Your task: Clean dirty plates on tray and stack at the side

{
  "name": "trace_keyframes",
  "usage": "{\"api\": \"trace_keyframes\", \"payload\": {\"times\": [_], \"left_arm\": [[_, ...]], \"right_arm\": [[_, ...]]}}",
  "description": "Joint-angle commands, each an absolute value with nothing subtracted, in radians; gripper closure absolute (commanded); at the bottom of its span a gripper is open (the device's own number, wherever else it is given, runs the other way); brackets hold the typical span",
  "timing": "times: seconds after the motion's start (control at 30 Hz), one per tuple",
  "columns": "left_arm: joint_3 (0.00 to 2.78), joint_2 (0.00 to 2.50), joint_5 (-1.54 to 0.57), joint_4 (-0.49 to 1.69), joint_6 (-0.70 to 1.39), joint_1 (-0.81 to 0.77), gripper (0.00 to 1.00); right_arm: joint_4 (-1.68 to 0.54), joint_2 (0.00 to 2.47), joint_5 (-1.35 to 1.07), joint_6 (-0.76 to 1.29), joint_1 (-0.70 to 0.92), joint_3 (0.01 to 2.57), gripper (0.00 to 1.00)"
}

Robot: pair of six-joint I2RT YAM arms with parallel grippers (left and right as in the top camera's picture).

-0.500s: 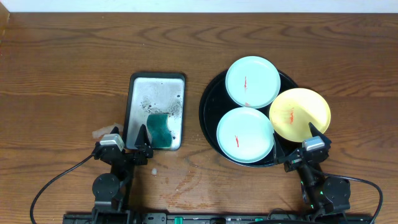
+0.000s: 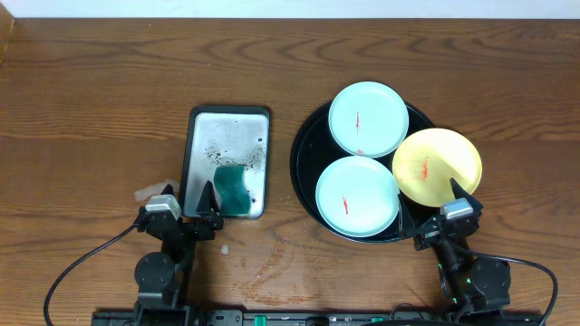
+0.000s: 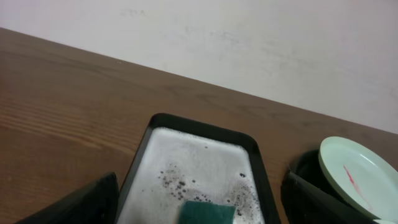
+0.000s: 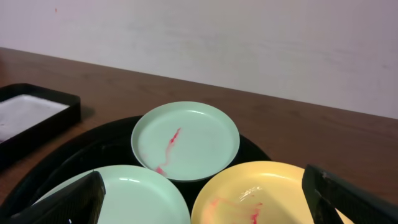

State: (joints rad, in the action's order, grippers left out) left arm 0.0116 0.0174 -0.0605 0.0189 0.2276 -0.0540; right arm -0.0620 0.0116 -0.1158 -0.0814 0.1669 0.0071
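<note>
Overhead, you are seeing the black tray [image 2: 303, 149] sitting on the bench [image 2: 100, 100], carrying one mint plate [image 2: 367, 119] at its far side and a second mint plate [image 2: 356, 196] at its near side, while the yellow plate [image 2: 437, 166] is overhanging its right rim. Your right claw [image 2: 430, 206] is hovering spread wide at the tray's near-right edge. Your left claw [image 2: 200, 201] is hanging spread too, left of the tray.

The tabletop [image 2: 91, 91] is brown wood grain, smooth with a low sheen. The round black tray [image 2: 306, 143] is glossy. The far mint plate [image 2: 367, 119], near mint plate [image 2: 356, 196] and yellow plate [image 2: 437, 167] look smooth and softly shiny. On the left, the rectangular tray [image 2: 227, 131] is dull silvery metal with dark specks. The green sponge [image 2: 234, 188] looks rough and matt.
</note>
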Motion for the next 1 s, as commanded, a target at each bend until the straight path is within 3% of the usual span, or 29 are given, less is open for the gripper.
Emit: {"api": "trace_keyframes", "payload": {"times": [0.0,0.97], "left_arm": [[0.004,0.036,-0.059,0.066,0.21,-0.052,0.16],[0.004,0.001,-0.059,0.067,0.21,-0.062,0.16]], "right_arm": [[-0.064,0.006,-0.121,-0.091,0.155,0.006,0.01],[-0.064,0.006,-0.121,-0.091,0.155,0.006,0.01]]}}
